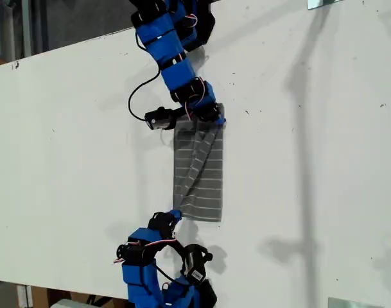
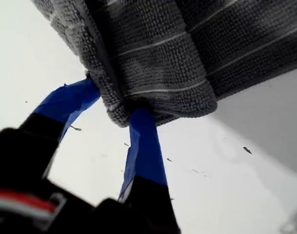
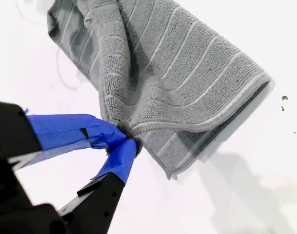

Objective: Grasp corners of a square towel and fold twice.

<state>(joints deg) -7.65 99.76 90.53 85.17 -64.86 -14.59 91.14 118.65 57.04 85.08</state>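
The far end of the towel [image 1: 198, 176] slips partly out of sight under the blue arm at the top of the exterior view, so one of its corners there can't be seen. That arm is cut off by the picture's top edge, and the near arm by the bottom edge. In the first wrist view the towel runs off the frame, and the tool [image 2: 116, 105] has its tips on either side of the cloth's folded edge. In the second wrist view the pinched corner vanishes between the taped tips of the other tool [image 3: 125, 136].
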